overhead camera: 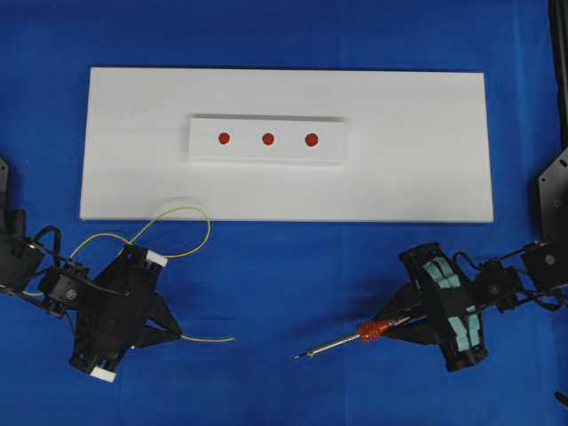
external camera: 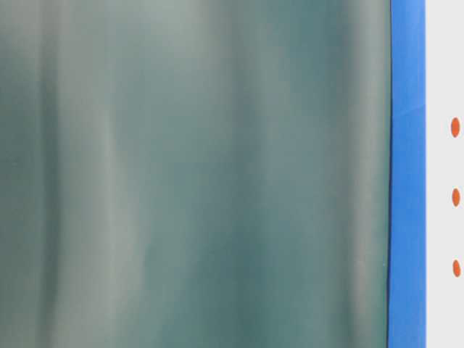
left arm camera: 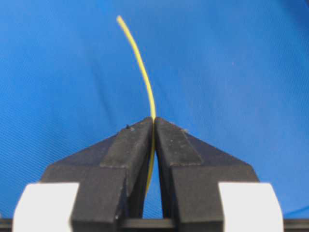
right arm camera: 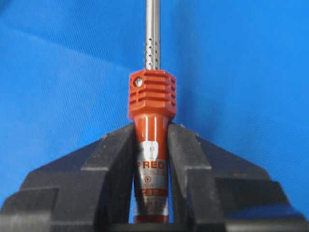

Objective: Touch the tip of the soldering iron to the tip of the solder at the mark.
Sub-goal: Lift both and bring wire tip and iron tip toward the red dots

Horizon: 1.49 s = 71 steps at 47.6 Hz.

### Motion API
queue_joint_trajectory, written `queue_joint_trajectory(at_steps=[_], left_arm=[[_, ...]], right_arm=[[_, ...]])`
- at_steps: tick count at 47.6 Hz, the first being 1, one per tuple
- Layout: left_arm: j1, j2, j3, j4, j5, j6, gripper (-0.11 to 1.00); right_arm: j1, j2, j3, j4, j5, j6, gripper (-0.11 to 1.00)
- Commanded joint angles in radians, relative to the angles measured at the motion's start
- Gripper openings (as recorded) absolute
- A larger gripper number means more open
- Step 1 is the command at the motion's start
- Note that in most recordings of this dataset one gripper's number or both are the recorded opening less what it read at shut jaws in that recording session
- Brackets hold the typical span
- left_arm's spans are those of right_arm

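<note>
**Both tools gripped, still off the board**

Soldering iron (right arm camera: 152, 140): rigid, light, probably nose-light. Right gripper (overhead camera: 410, 324) is clamped on the body just behind the orange collar, a good spot, and the shaft sticks out toward centre over the blue cloth (overhead camera: 284, 293).

Solder (left arm camera: 145, 79): thin, floppy wire. Left gripper (overhead camera: 175, 335) is pinched tight on it near the free end; the short stub droops slightly and will likely wobble. Loops trail behind.

Red marks (overhead camera: 268, 138) on the white board (overhead camera: 426, 177) are well apart from both tips.
</note>
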Motion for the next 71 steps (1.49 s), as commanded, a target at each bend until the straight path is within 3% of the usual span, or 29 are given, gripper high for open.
queue_joint_trajectory(at_steps=[1, 9, 15, 24, 35, 52, 60, 71], left_arm=[[0.020, -0.077, -0.051, 0.002, 0.106, 0.002, 0.01], [0.061, -0.155, -0.100, 0.002, 0.272, -0.003, 0.01], [0.100, -0.199, -0.133, 0.006, 0.371, -0.044, 0.01], [0.181, -0.261, -0.189, 0.017, 0.545, -0.123, 0.01], [0.345, -0.301, -0.224, 0.018, 0.684, -0.124, 0.01], [0.581, -0.282, -0.230, 0.025, 0.805, -0.087, 0.01], [0.621, -0.255, -0.232, 0.023, 0.801, -0.054, 0.01], [0.624, -0.230, -0.249, 0.023, 0.799, -0.054, 0.01]], right_arm=[[-0.023, -0.103, -0.035, -0.003, 0.121, -0.020, 0.07], [-0.081, -0.230, -0.092, -0.005, 0.371, -0.075, 0.07], [-0.126, -0.298, -0.135, -0.020, 0.514, -0.100, 0.07], [-0.206, -0.373, -0.207, -0.107, 0.701, -0.104, 0.07], [-0.360, -0.391, -0.276, -0.193, 0.856, -0.103, 0.07], [-0.561, -0.313, -0.342, -0.256, 0.934, -0.103, 0.07], [-0.609, -0.258, -0.373, -0.285, 0.946, -0.103, 0.07], [-0.627, -0.222, -0.393, -0.285, 0.953, -0.101, 0.07]])
